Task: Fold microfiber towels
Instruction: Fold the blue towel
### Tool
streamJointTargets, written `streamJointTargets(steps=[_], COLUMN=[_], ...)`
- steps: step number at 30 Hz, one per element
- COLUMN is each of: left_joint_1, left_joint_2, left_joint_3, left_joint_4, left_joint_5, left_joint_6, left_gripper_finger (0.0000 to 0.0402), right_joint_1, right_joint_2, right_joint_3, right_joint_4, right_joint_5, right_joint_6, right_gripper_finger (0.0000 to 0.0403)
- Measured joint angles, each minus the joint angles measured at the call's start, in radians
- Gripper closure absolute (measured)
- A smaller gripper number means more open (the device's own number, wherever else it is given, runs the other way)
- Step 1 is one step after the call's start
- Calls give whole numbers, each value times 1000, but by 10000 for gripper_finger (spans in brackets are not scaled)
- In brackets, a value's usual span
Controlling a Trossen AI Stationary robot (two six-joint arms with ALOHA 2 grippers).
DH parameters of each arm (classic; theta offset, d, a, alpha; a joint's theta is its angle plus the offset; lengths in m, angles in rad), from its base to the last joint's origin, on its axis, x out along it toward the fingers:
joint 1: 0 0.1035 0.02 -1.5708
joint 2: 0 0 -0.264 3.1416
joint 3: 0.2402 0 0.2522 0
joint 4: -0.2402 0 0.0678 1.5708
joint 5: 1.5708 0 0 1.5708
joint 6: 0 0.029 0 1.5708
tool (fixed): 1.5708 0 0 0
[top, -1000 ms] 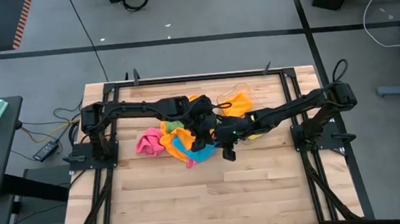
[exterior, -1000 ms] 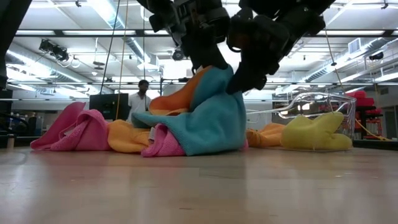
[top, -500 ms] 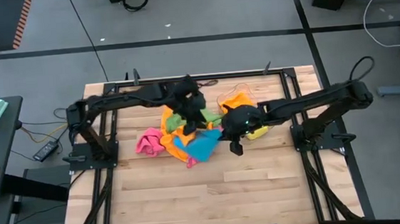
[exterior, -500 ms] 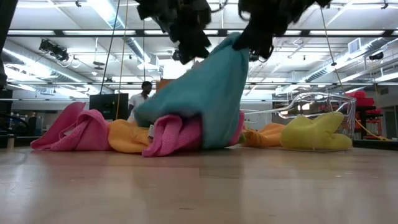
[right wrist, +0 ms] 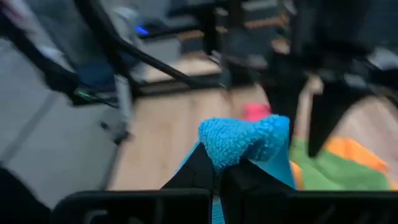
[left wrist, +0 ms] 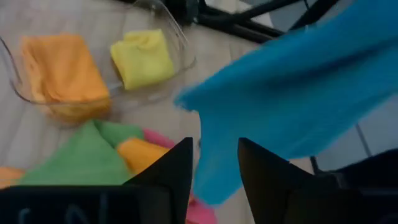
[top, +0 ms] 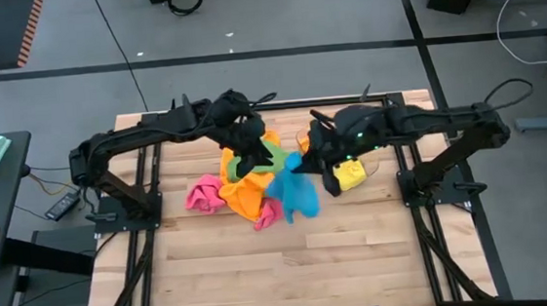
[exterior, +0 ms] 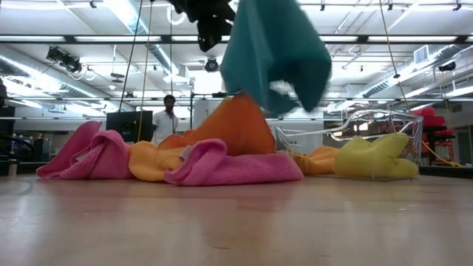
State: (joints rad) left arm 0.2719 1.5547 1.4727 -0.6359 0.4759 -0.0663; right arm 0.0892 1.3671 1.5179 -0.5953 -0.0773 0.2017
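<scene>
A blue microfiber towel (top: 294,192) hangs in the air over the middle of the table, and my right gripper (right wrist: 222,177) is shut on its top. Under it lies a heap of towels on the table: pink (top: 202,195), orange (top: 245,192) and green (top: 266,157). My left gripper (left wrist: 214,171) stands open above the far side of the heap, next to the blue towel (left wrist: 298,93), with nothing between its fingers. In the low view the blue towel (exterior: 275,59) hangs above the orange towel's peak (exterior: 240,122). My right gripper pinches a bunched fold at the blue towel's top (right wrist: 242,142) between its two fingers; how many layers cannot be told. The fingers come from the table's right side, slanting down. The towel hangs slack below them, lifted clear of the heap.
A clear plastic tray (left wrist: 179,45) at the back right holds a folded yellow towel (top: 351,174) and a folded orange one (left wrist: 59,68). The near half of the wooden table (top: 292,269) is bare. A person (exterior: 166,118) stands in the room beyond.
My right gripper has gone straight up with the blue towel, which has left the heap and now hangs clear. My left gripper has risen and drawn away from the heap toward the far left. The pink and orange towels stay where they lay.
</scene>
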Motion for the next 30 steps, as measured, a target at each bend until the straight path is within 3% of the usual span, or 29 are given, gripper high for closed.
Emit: streamJointTargets(steps=[6, 9, 13, 16, 23, 30], left_joint_1=[-83, -136, -218, -284, -405, -476], left_joint_2=[1, 2, 3, 10, 81, 227], left_joint_3=[0, 0, 0, 0, -1, -1], left_joint_4=[-14, -15, -12, -5, 49, 177], left_joint_5=[16, 15, -50, -146, -332, -370], left_joint_6=[-54, -64, -105, -106, -131, -280], left_gripper_finger=[273, 272, 274, 279, 285, 285], right_joint_1=[126, 218, 311, 336, 386, 439], right_joint_2=[-1, 9, 34, 25, 25, 25], right_joint_3=[47, 10, -151, -286, -521, -666], right_joint_4=[-13, -83, -110, -66, -75, -62], right_joint_5=[-41, 15, 109, 120, 100, 35], right_joint_6=[89, 100, 134, 211, 411, 611], right_gripper_finger=[392, 392, 392, 391, 388, 386])
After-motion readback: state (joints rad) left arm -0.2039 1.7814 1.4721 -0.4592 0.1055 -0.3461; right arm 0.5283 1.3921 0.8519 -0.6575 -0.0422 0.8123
